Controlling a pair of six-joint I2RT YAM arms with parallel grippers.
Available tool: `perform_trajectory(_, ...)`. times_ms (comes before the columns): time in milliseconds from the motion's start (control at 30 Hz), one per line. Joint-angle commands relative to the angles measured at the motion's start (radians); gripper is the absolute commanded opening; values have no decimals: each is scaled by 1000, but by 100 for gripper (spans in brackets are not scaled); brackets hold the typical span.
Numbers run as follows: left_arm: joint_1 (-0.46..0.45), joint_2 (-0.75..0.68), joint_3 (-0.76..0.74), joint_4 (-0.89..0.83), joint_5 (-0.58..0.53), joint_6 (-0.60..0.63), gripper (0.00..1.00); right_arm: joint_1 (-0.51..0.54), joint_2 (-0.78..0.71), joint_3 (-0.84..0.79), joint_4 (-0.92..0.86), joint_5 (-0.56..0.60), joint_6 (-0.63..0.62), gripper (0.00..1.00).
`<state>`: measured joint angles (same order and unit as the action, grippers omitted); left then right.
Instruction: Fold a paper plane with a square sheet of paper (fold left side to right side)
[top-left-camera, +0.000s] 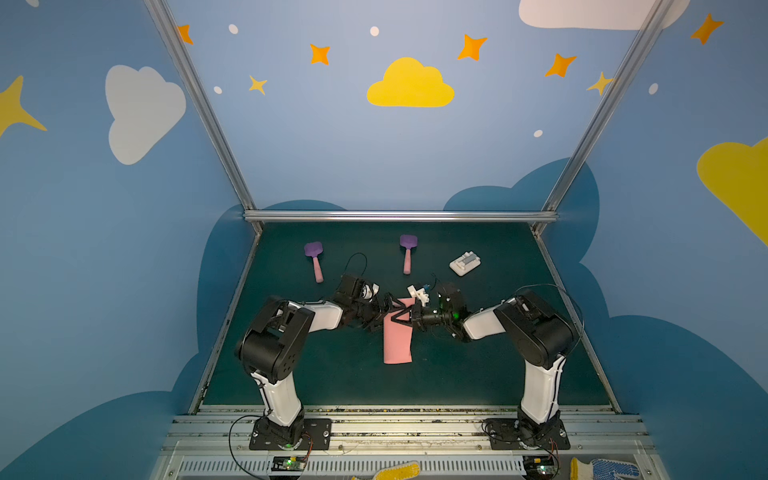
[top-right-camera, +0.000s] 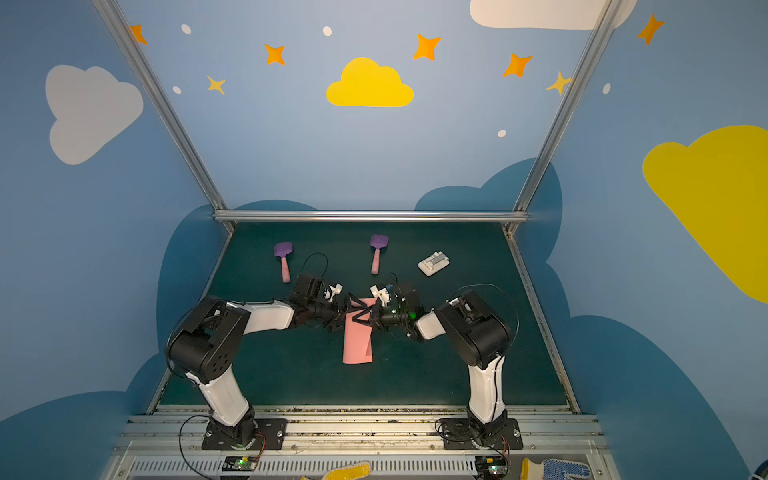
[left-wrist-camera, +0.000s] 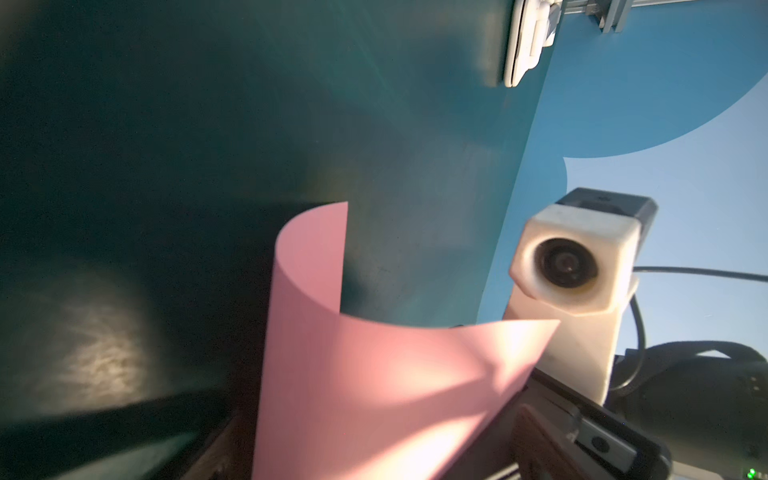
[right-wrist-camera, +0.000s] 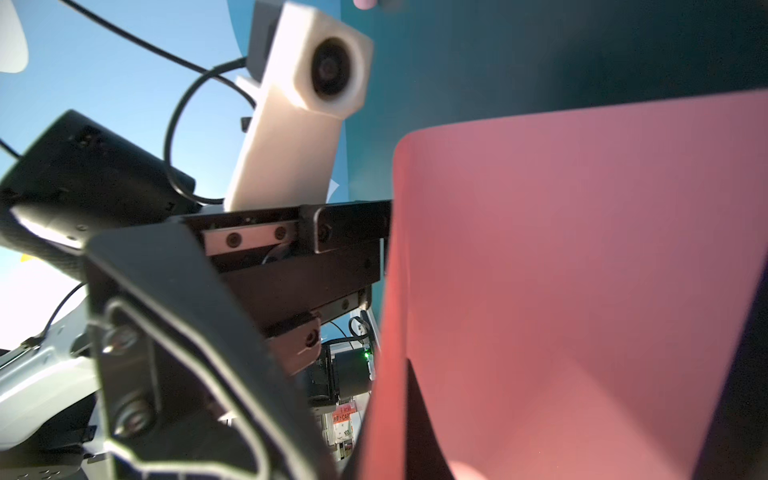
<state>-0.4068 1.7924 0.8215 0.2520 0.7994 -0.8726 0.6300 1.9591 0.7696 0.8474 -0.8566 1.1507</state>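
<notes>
The square sheet of paper (top-left-camera: 397, 343) (top-right-camera: 357, 345) is salmon pink and lies mid-table as a narrow folded strip. Its far end is raised. No paper plane is in view. My right gripper (top-left-camera: 392, 318) (top-right-camera: 354, 319) reaches in from the right, and its fingers meet, shut on that far end. My left gripper (top-left-camera: 386, 308) (top-right-camera: 346, 308) stands wide open at the paper's far end. In the left wrist view the paper (left-wrist-camera: 374, 374) curls up between the open fingers. In the right wrist view the paper (right-wrist-camera: 561, 270) fills the right half, with a fold near the jaws.
Two purple spatulas with pink handles (top-left-camera: 314, 261) (top-left-camera: 407, 252) lie at the back of the green mat. A white plastic block (top-left-camera: 465, 263) (left-wrist-camera: 524, 41) sits at the back right. Work gloves (top-left-camera: 604, 468) lie on the front rail. The two grippers' fingertips nearly touch.
</notes>
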Motion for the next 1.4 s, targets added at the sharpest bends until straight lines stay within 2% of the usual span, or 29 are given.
perform_trajectory(0, -3, 12, 32, 11, 4, 4, 100, 1, 13, -18, 81, -18, 21, 7)
perform_trajectory(133, -14, 30, 49, 10, 3, 1, 100, 12, 30, -5, 164, -29, 72, 3)
perform_trajectory(267, -37, 54, 62, 33, 1, -15, 100, 31, 41, 8, 136, -27, 61, 2)
perform_trajectory(500, -79, 98, 106, 41, 0, -34, 100, 39, 82, 7, 227, -24, 120, 1)
perform_trajectory(600, -73, 92, 119, 7, 0, -14, 100, 30, 69, -22, 202, -4, 102, 1)
perform_trajectory(767, -10, 26, 93, -55, -10, 28, 100, -15, 21, -89, 137, 29, 63, 5)
perform_trajectory(867, 38, -15, 70, -92, -13, 48, 100, -30, -17, -105, 55, 36, 14, 14)
perform_trajectory(967, 56, -45, 41, -112, -12, 62, 100, -29, -43, -116, -3, 41, -20, 37)
perform_trajectory(1033, 55, -63, 21, -119, -13, 63, 100, -31, -56, -115, -22, 39, -28, 45)
perform_trajectory(1367, 39, -144, -107, -65, -26, 25, 100, -31, -160, -102, -149, 37, -82, 47)
